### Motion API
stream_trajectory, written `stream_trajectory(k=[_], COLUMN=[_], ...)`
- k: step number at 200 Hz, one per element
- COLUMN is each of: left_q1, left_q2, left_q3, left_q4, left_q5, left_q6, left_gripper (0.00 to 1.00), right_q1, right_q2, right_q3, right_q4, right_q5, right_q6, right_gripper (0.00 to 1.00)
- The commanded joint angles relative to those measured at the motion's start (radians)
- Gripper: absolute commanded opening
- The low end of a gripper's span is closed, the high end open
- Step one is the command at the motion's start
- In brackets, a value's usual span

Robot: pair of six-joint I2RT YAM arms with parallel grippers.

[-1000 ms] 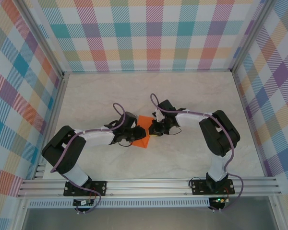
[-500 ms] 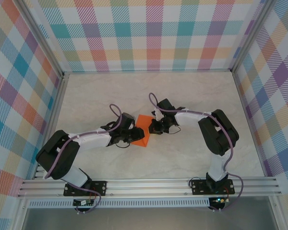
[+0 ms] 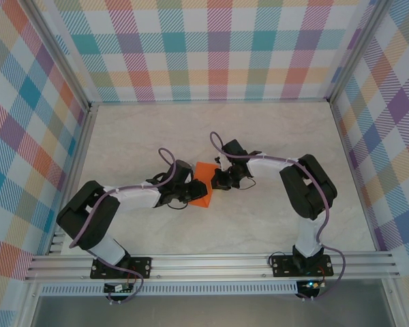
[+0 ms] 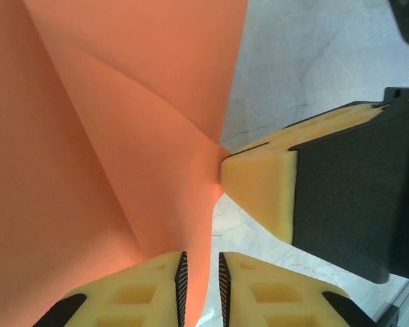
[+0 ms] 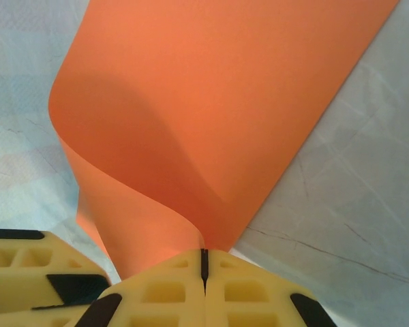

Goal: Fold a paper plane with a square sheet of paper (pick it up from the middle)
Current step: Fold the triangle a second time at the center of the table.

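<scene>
The square sheet of paper (image 3: 203,193), bright orange, hangs curled between the two grippers just above the table's middle. My right gripper (image 3: 215,182) is shut on its right edge; in the right wrist view the pads (image 5: 204,259) meet on the paper (image 5: 211,102), which bends up and away from them. My left gripper (image 3: 189,195) is at the sheet's left side. Its jaws (image 4: 200,279) stand a narrow gap apart, with the paper (image 4: 123,136) running between them against the left pad. The right gripper's yellow finger (image 4: 259,194) pinches the sheet's tip there. No paper plane is formed.
The marble-patterned tabletop (image 3: 259,136) lies bare around the arms. Plaid walls (image 3: 211,48) close in the back and both sides. An aluminium rail (image 3: 211,262) runs along the near edge at the arm bases.
My left arm drew back to the left, then returned to the sheet, its jaws widening and narrowing again. The paper shifted slightly and changed its curl. The right gripper stayed shut on it.
</scene>
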Motion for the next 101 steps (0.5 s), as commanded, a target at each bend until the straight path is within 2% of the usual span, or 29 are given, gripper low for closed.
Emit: stream_trajectory(k=[1, 101], left_q1=[0.004, 0.003], left_q2=[0.020, 0.058], left_q3=[-0.007, 0.006], left_q4=[0.035, 0.034], left_q5=[0.028, 0.040], left_q6=[-0.006, -0.006], left_gripper=[0.22, 0.22], right_q1=[0.000, 0.000], right_q2=[0.025, 0.053], right_q3=[0.034, 0.059], right_q4=[-0.027, -0.035], right_q5=[0.010, 0.020], right_q6=[-0.019, -0.013], right_gripper=[0.04, 0.05])
